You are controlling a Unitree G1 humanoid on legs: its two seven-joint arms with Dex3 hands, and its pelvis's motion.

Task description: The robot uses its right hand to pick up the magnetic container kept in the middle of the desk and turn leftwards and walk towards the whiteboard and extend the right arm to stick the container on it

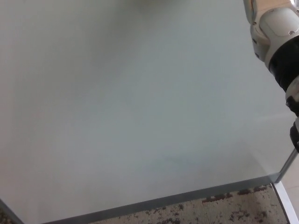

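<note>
The whiteboard (131,102) fills nearly the whole head view, a plain pale surface with a grey metal frame (159,201) along its bottom edge. My right arm (278,42) comes in at the upper right, a white rounded joint above a black section, close in front of the board. It runs up past the top edge, so the right hand is out of the picture. A small tan patch (262,4) shows at the arm's upper end; I cannot tell what it is. The magnetic container is not seen. The left hand is out of view.
Below the frame lies a strip of speckled beige and brown carpet (224,211). The board's right side rail (286,168) slants down at the right, with a white strip (286,203) beside it.
</note>
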